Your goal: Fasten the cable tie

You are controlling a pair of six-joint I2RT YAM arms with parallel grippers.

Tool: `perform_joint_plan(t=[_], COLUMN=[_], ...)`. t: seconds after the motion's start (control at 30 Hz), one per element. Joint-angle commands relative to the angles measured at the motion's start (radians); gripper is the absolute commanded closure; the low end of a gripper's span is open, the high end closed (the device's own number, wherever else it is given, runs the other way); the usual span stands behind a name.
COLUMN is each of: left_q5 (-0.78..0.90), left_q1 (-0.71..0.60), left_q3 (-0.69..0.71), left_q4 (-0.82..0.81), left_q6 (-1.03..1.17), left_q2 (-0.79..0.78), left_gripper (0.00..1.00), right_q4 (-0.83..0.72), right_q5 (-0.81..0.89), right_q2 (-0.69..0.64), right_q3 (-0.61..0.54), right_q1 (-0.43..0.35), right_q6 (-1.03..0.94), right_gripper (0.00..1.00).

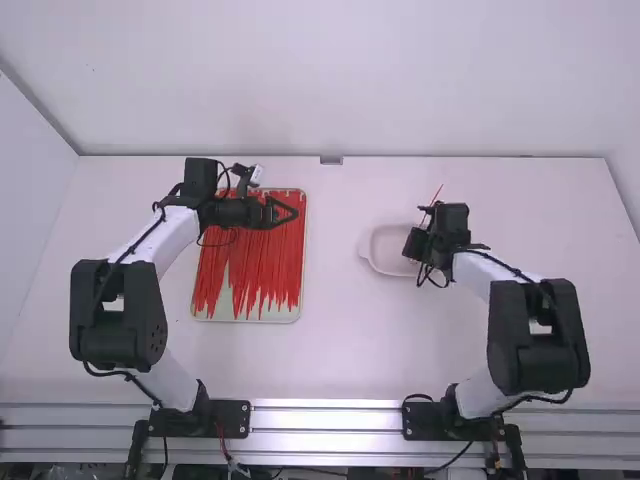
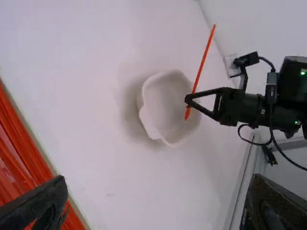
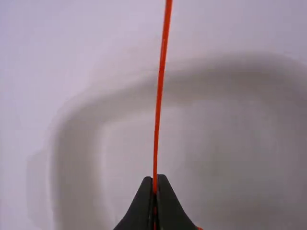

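My right gripper is shut on a single orange-red cable tie near its lower end, just above a small white bowl. In the right wrist view the fingers pinch the tie, which runs straight away over the bowl. The left wrist view shows that gripper, the tie and the bowl from across the table. My left gripper stands open over the far end of a tray of red cable ties, holding nothing.
The tray lies left of the middle and the bowl right of it, with bare white table between them and in front. A wall backs the table, with a small fitting at its far edge.
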Motion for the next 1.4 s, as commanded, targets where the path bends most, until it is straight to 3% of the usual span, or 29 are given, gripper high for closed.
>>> perform_joint_plan(t=[0.0,0.03,0.1,0.17,0.2,0.37,0.6,0.77,0.87,1.13,1.37], left_q5=[0.030,0.030,0.030,0.029,0.029,0.030,0.025,0.000,-0.001,-0.087,-0.189], left_q1=[-0.003,-0.003,-0.003,-0.003,-0.003,0.006,0.065,0.077,0.068,-0.016,-0.016], left_q3=[0.018,0.018,0.018,0.018,0.018,0.018,0.019,0.019,0.014,-0.072,-0.174], left_q4=[-0.004,-0.004,-0.003,-0.003,-0.004,-0.011,-0.131,-0.154,-0.143,-0.057,0.045], left_q6=[0.010,0.010,0.011,0.011,0.011,0.006,0.066,0.034,0.038,0.040,0.040], left_q2=[-0.010,-0.010,-0.010,-0.010,-0.010,-0.011,-0.091,-0.152,-0.176,-0.262,-0.363], left_gripper=[0.01,0.02,0.01,0.01,0.01,0.01,0.01,0.01,0.02,0.10,0.20], right_q4=[0.011,0.018,0.025,0.029,0.028,-0.035,-0.401,-0.528,-0.537,-0.448,-0.340], right_q5=[-0.009,-0.009,-0.008,-0.008,-0.008,-0.053,-0.097,-0.092,-0.087,0.002,0.111], right_q2=[0.001,0.001,0.001,0.000,0.000,-0.003,-0.108,-0.192,-0.242,-0.330,-0.439], right_q3=[-0.006,-0.006,-0.006,-0.006,-0.006,0.022,0.184,0.245,0.245,0.157,0.048], right_q1=[0.008,0.006,0.005,0.005,0.005,0.006,0.007,0.013,0.016,-0.072,-0.072], right_q6=[0.005,0.005,0.006,0.018,0.026,0.036,-0.036,-0.044,-0.050,-0.138,-0.247], right_gripper=[1.00,1.00,0.82,0.32,0.02,0.02,0.02,0.02,0.02,0.11,0.22])
